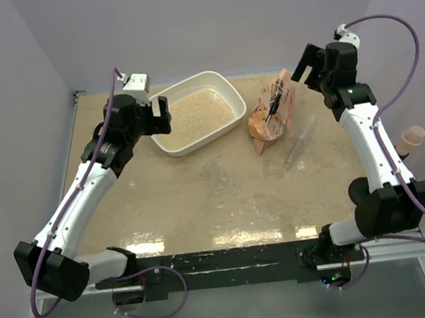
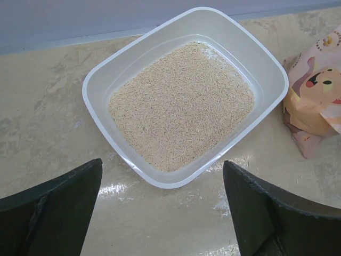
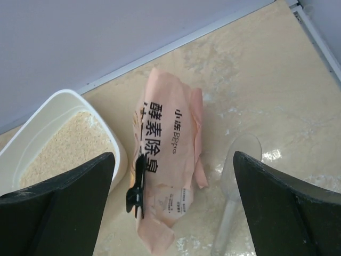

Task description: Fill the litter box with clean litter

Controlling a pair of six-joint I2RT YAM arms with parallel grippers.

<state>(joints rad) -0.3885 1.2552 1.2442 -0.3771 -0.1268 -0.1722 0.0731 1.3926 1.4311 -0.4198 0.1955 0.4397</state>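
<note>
Status: the litter box (image 1: 215, 78) sits in the upper centre of the overhead view, on the tabletop (image 1: 217, 197), set at an angle. The clean litter (image 1: 196, 118) covers most of its floor in a thin layer, with bare white showing along the walls. I judge the fill partial at best.

Left tool (image 1: 159, 114): jaws wide apart, holding nothing, hanging just beside the box's left rim. Right tool (image 1: 305, 64): jaws wide apart, empty, at the upper right, above the far end of the bag (image 1: 272, 110).

The bag lies on its side just right of the box, its middle pinched by a black clip (image 3: 135, 193). A clear scoop (image 1: 300, 143) lies on the tabletop just right of the bag.

Risks noted:
- The bag is soft. A grip low on it would likely let it fold and dump granules onto the tabletop, not into the box.
- The clip must come off first, or nothing pours.
- The box looks light. A nudge from the left tool could slide it or tip litter over the rim.
- The scoop is transparent and easy to misjudge. A descending right tool could knock it away.
</note>
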